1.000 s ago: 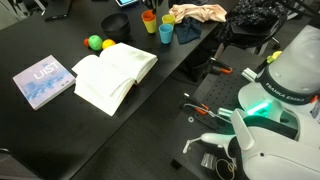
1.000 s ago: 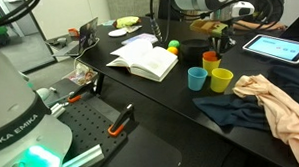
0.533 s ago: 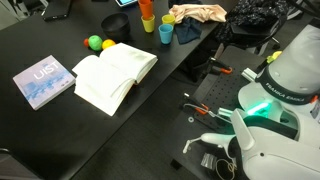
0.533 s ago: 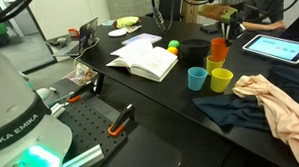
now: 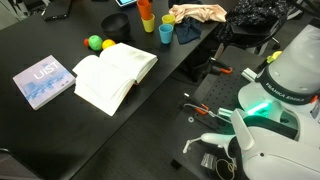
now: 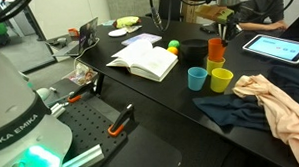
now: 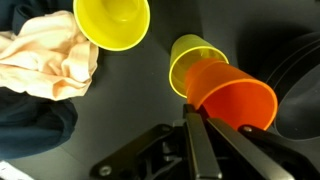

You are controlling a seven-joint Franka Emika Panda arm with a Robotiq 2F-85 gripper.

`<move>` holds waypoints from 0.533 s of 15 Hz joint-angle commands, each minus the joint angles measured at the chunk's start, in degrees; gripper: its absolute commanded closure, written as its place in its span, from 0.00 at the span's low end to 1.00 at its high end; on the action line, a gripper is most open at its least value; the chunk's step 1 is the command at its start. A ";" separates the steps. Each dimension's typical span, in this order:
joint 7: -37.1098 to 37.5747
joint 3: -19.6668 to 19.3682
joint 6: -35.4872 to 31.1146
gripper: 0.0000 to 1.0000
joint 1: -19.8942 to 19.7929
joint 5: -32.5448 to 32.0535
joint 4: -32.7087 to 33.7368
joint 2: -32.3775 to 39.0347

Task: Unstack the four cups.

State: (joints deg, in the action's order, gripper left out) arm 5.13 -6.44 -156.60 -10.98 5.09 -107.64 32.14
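Observation:
My gripper is shut on the rim of the orange cup, which hangs tilted above the table. Just below it a yellow-green cup stands upright and empty. A yellow cup stands apart beside the cloth. The blue cup stands alone to one side and does not show in the wrist view. In an exterior view the orange cup floats above a yellowish cup, with the blue cup next to it.
An open book lies mid-table with a green and a yellow ball behind it. A black bowl, a tablet, a peach cloth and a dark cloth surround the cups. A blue book lies further off.
The orange cup has risen out of the cup below it over the last second. The other cups have stayed put.

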 commanded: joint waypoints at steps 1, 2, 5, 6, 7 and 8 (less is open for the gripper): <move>-2.37 0.59 1.41 0.97 -0.08 0.06 -0.82 -3.47; -3.11 0.82 1.51 0.97 -0.14 0.04 -1.13 -4.14; -7.13 4.26 3.19 0.97 -1.95 2.89 -2.44 -6.40; -8.40 5.31 3.56 0.97 -2.31 3.88 -2.94 -6.99; -9.96 6.50 4.15 0.97 -2.76 5.16 -3.47 -7.64; -11.46 7.58 4.71 0.97 -3.14 6.44 -4.00 -8.04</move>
State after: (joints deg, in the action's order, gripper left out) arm -1.27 -2.42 -153.71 -12.16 7.86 -108.69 27.74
